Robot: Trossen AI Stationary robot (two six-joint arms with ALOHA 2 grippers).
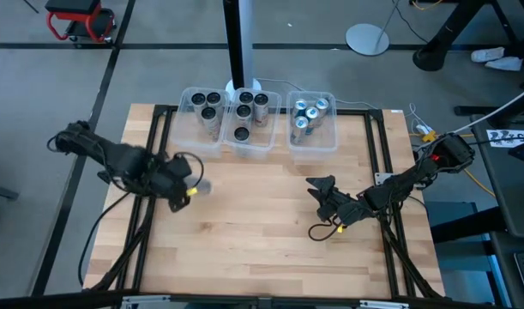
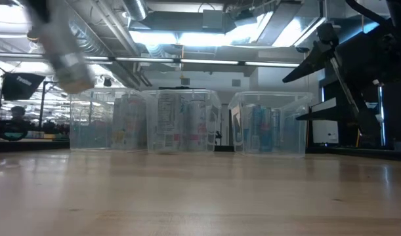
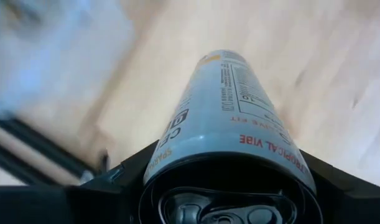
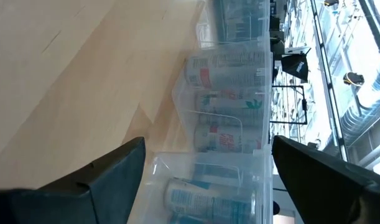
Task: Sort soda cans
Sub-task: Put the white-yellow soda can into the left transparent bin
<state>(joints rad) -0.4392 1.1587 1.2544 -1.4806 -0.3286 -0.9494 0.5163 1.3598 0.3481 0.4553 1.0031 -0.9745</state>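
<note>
A silver soda can (image 3: 233,112) with a dark top and "TROPICAL VIBE" print is in my left gripper (image 1: 184,189), which is shut on it over the table's left half. In the low view the can (image 2: 65,62) shows blurred, high above the wood. My right gripper (image 1: 322,190) stands open at the table's right half, nothing between its fingers (image 4: 115,174). More soda cans stand upright in three clear bins at the far edge: dark-topped ones in the left bin (image 1: 186,129) and the middle bin (image 1: 260,142), teal-topped ones in the right bin (image 1: 330,137). My left gripper pinches the can's side wall near its dark top end (image 3: 165,165) between its two fingers (image 3: 115,183). The fingers come from above, slanting steeply down. The can runs on along the fingers, its top end toward the wrist, tilted and lifted clear of the table.
Black frame rails (image 1: 163,129) run along the table's left, right and far sides. Bare wood (image 1: 262,232) lies between the two arms and toward the near edge. Cables (image 1: 317,232) trail by the right arm.
</note>
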